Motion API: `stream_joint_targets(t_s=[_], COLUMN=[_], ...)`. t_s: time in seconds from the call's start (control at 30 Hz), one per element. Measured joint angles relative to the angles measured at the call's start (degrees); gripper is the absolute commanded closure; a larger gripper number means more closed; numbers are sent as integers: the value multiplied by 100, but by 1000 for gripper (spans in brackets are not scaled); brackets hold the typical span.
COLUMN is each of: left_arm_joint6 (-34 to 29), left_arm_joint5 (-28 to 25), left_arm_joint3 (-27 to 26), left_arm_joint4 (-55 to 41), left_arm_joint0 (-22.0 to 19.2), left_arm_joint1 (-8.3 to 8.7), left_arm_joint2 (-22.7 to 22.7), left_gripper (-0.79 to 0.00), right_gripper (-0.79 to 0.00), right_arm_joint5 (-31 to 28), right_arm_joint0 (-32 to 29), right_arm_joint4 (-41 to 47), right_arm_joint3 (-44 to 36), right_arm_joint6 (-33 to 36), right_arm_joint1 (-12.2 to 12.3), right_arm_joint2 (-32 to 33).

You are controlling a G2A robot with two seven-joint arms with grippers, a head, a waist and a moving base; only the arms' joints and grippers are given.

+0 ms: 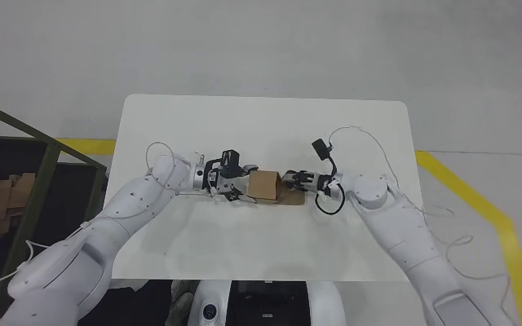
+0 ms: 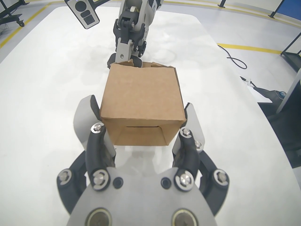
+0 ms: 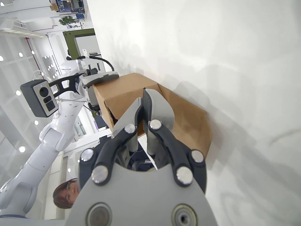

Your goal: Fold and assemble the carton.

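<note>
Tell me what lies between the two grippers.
The carton, nothing else: the left gripper straddles one end, the right gripper is at the other. The top view shows it.

bright, even overhead light, soft shadows

One carton, one table.

Left arm & right arm: white, smooth rounded shells; thin black cable at right wrist. Fingers grey metal w/ black pads, black links, round silver screws
</note>
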Motion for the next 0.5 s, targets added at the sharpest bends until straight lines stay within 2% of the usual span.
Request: stream_joint_targets(t_s=[0.23, 0.5], left_arm_joint6=[-46, -42], left_arm_joint5=[-19, -6], left_arm_joint3=[-30, -52], left_arm_joint4=[2, 20], left_arm_joint0=[11, 18], left_arm_joint1=[-7, -5], left_arm_joint2=[-16, -50], left_gripper=[-585, -591], right_gripper=[0, 0], right_arm_joint5=[-27, 18], right_arm_joint0=[134, 470], right_arm_joint4=[124, 683], right_arm_joint3=[102, 706], right_arm_joint6=[125, 317], right_arm_joint1=[-110, -336], right_arm_joint2=[-245, -550])
